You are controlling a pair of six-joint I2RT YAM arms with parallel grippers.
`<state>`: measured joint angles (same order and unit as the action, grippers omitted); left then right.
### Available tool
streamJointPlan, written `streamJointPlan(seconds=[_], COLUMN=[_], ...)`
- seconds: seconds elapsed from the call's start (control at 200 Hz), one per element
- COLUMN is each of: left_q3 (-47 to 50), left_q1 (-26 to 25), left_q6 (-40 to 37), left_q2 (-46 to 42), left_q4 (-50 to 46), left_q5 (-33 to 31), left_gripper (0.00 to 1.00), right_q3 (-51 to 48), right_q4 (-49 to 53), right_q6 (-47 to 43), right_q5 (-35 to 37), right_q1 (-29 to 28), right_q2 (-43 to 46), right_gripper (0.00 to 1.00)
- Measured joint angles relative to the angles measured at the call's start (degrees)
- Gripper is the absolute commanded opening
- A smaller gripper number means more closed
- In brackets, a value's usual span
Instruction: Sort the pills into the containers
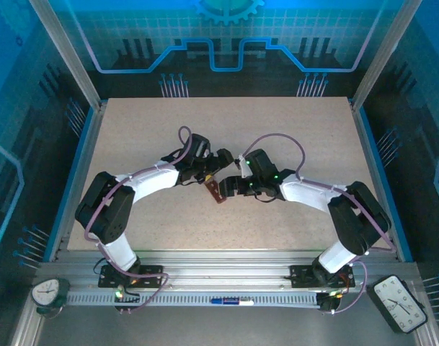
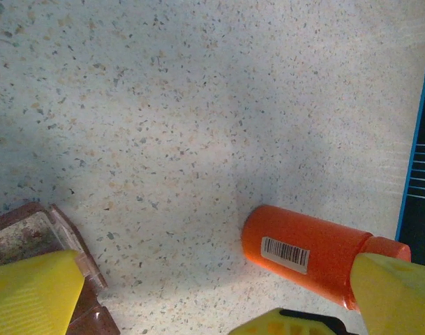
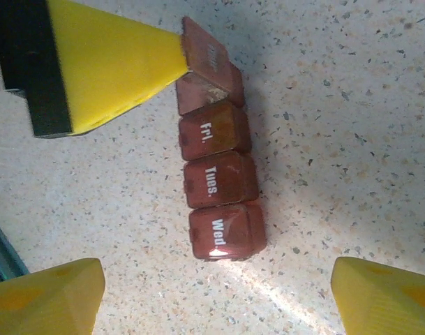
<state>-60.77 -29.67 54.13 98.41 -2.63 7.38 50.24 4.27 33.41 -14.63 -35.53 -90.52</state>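
Left hand (image 2: 215, 269) gapes wide, gripping nothing; one finger (image 3: 121, 63) touches the raised end lid of the containers (image 3: 219, 174), mid-bench (image 1: 132, 130). Right hand (image 3: 215, 279) is spread open and empty, just short of "Wed". What the compartments hold cannot be made out. An orange bottle (image 2: 303, 251) lies nearby, its cap half hidden.

Yellow fingers (image 2: 397, 296) hide one end of the orange bottle (image 2: 303, 248) (and part of the containers (image 2: 27, 234)).

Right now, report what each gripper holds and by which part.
Nothing is held. The right gripper stands open short of the containers; the left gripper is open too, one fingertip at the end lid.
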Motion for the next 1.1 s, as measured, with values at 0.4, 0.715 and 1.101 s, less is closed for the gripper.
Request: streamJointPlan(seconds=[0.4, 0.715, 1.101], left_q3=[-2.2, -3.7, -5.1], left_q1=[-0.1, -0.7, 0.7], left_q6=[0.2, 0.4, -1.9], left_q2=[0.3, 2.9, -3.2], left_q4=[0.7, 1.5, -2.1], left_q5=[0.7, 1.4, 1.3], left_gripper=[0.99, 0.99, 0.99], right_q3=[-4.9, -7.5, -7.7], right_q4=[-0.5, -0.4, 0.9], right_q6=[3.1, 3.5, 1.5], right_q5=[1.4, 2.2, 3.9], right_q1=[2.1, 4.1, 2.1], right_q2=[12.7, 16.1, 11.9], right_gripper=[0.86, 0.86, 0.84])
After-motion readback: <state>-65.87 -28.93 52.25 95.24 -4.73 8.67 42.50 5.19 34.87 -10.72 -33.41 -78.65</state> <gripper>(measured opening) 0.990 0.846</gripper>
